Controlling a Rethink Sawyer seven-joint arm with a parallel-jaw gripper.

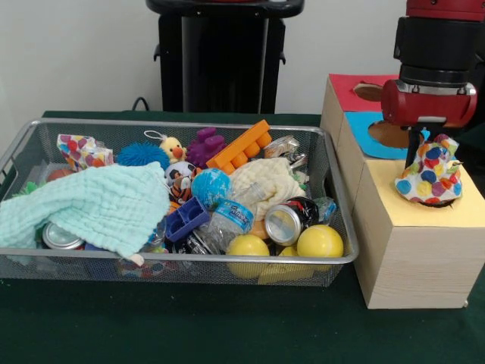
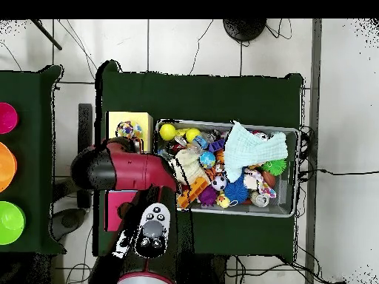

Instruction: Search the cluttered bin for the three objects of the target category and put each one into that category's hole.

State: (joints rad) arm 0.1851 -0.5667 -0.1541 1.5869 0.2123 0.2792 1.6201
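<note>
Claw [image 1: 426, 155] pinching polka-dot cloth [image 1: 429, 180] over yellow box [image 1: 413, 250]; mint cloth [image 1: 91, 203] smothers bin [image 1: 333, 189] clutter.

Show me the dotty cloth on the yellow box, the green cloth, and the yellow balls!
Dotty cloth [image 1: 429, 180], front view: its bunched middle.
Green cloth [image 1: 91, 205], front view: middle of the fabric.
Yellow balls [image 1: 319, 241], front view: the right ball's front.
</note>
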